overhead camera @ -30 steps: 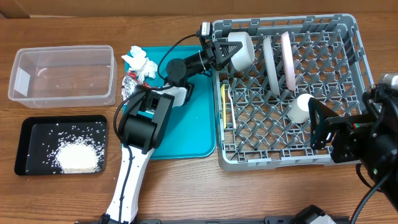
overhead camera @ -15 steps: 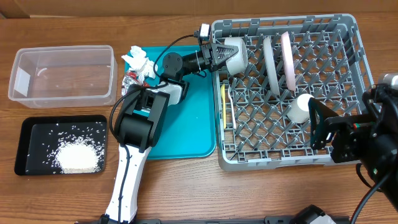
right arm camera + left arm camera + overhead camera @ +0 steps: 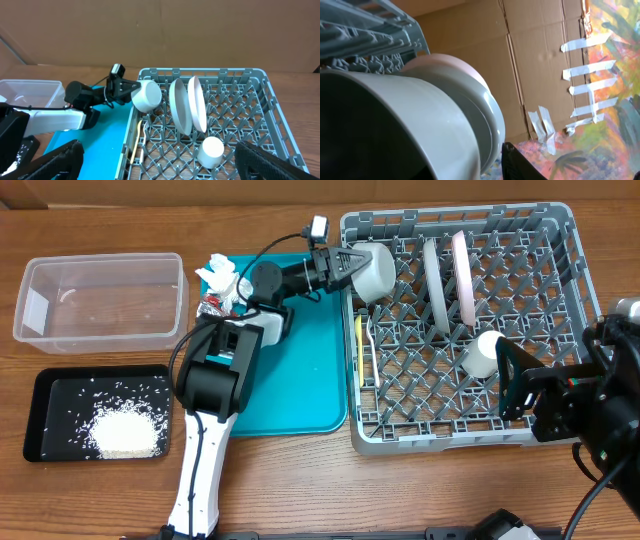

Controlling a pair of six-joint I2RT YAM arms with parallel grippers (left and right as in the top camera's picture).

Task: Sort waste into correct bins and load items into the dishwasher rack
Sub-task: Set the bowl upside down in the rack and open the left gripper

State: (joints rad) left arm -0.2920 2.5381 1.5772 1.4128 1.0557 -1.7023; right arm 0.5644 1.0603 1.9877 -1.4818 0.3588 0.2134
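Observation:
My left gripper (image 3: 338, 268) is partly open around the whitish bowl (image 3: 372, 270), holding it on its side over the far left corner of the grey dishwasher rack (image 3: 455, 442). The bowl fills the lower left of the left wrist view (image 3: 395, 120). In the rack stand a white plate (image 3: 435, 280) and a pink plate (image 3: 462, 272). A white cup (image 3: 483, 352) and the yellow utensil (image 3: 360, 345) lie in it too. The tissue (image 3: 225, 278) and foil wrapper (image 3: 210, 304) lie on the teal tray's far left corner. Rice (image 3: 125, 430) is heaped in the black tray (image 3: 50, 385). My right gripper (image 3: 520, 395) is open and empty over the rack's front right.
The clear tub (image 3: 100, 300) stands at the far left with nothing in it. The teal tray (image 3: 290, 380) lies between the bins and the rack. The right wrist view shows the bowl (image 3: 146, 95), both plates (image 3: 179, 106), the cup (image 3: 210, 151) and the rack rim (image 3: 200, 72).
My left gripper has drawn back a little to the left with the bowl, from further inside the rack to its left edge. The right arm has not moved.

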